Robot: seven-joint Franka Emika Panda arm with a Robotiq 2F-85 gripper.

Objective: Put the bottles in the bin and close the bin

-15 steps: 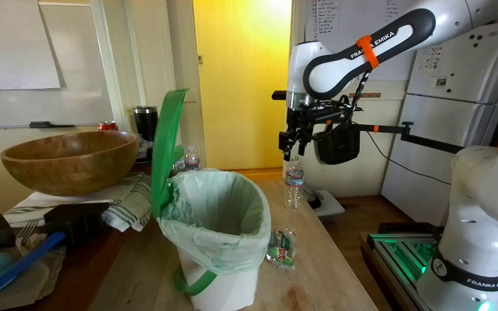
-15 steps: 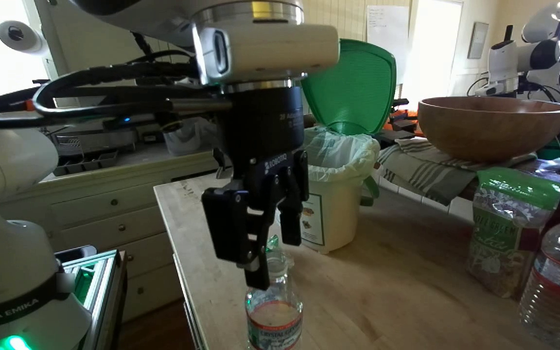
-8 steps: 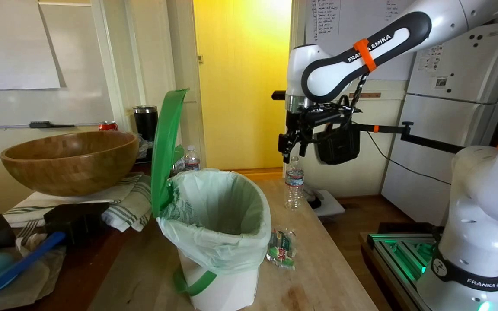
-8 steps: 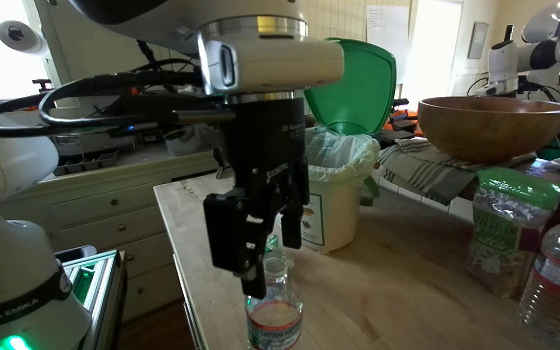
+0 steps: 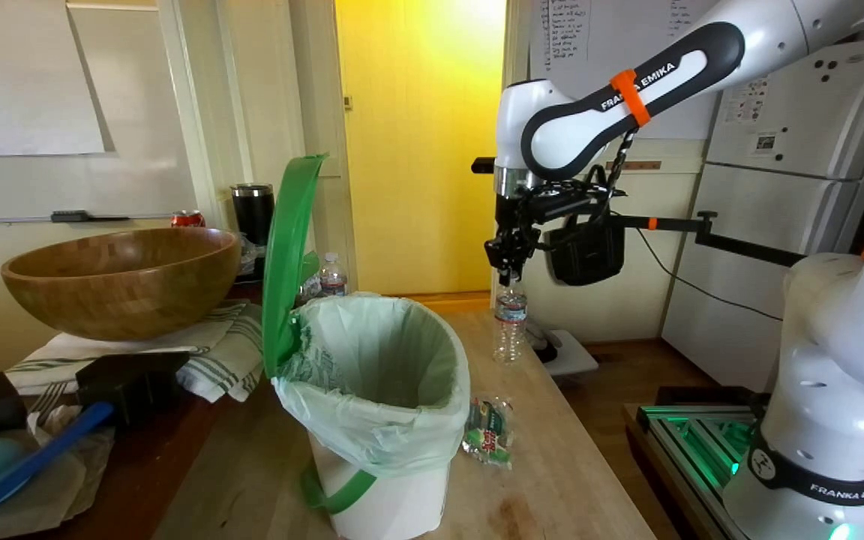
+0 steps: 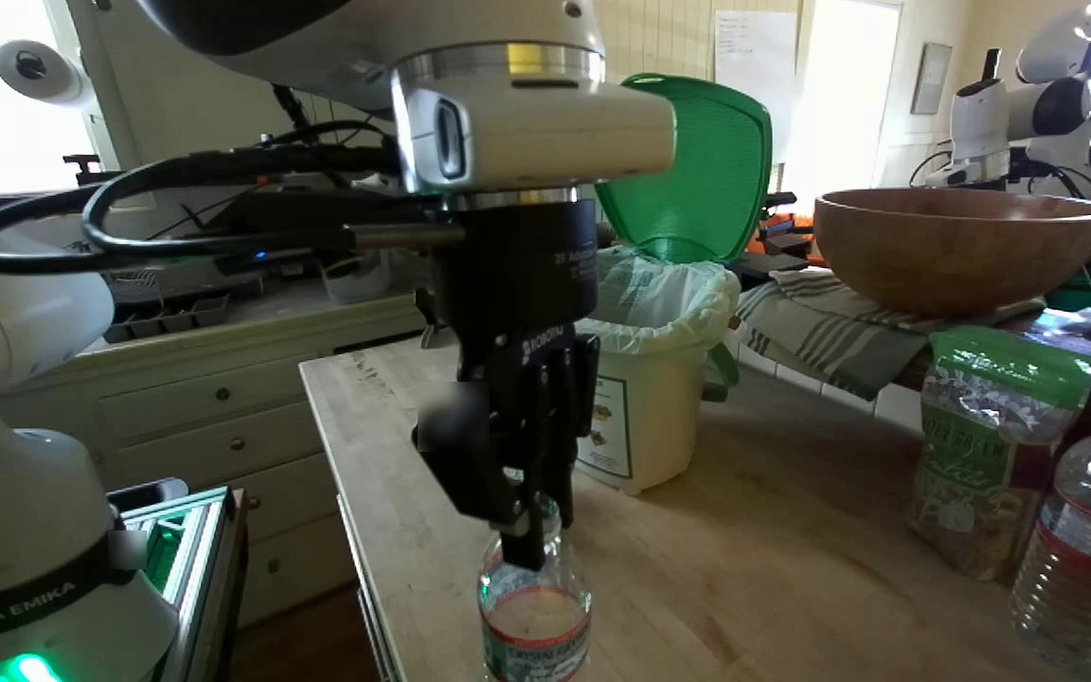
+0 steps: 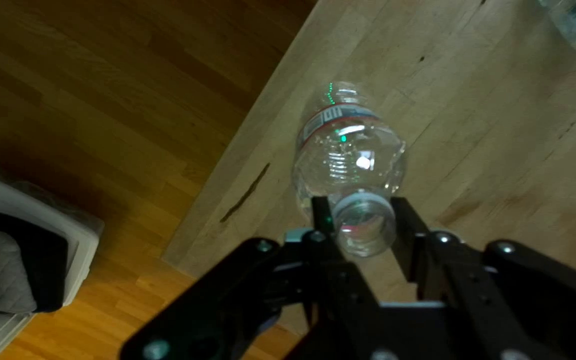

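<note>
1. Although the lid (image 5: 291, 262) already stands raised on the bin (image 5: 402, 499), at seven o'clock from the gripper (image 5: 511, 276) in an exterior view, the job looks barely begun: no bottle shows in the visible part of the liner (image 5: 394, 442), whose bottom is hidden.
2. My reading is that the step in hand is taking the first bottle (image 7: 350, 150), which stands upright on the table (image 7: 493, 125), directly below the gripper at six o'clock in both exterior views.
3. Its neck sits between the fingers (image 7: 322, 216), which are drawn narrow and seem to touch it on both sides; how firm the hold is, I cannot tell.
4. Left to do: lift it, carry it over and drop it in, fetch the second bottle (image 6: 1076, 559), at three o'clock from the gripper in an exterior view beside a green-topped bag (image 6: 995, 455), then swing the lid down.
5. The first bottle is clear and glossy, its label edged in red; no cap can be made out at its mouth. The second bottle is clear too, ribbed, with a white cap and a red-banded label. Whether either is empty I cannot tell.
</note>
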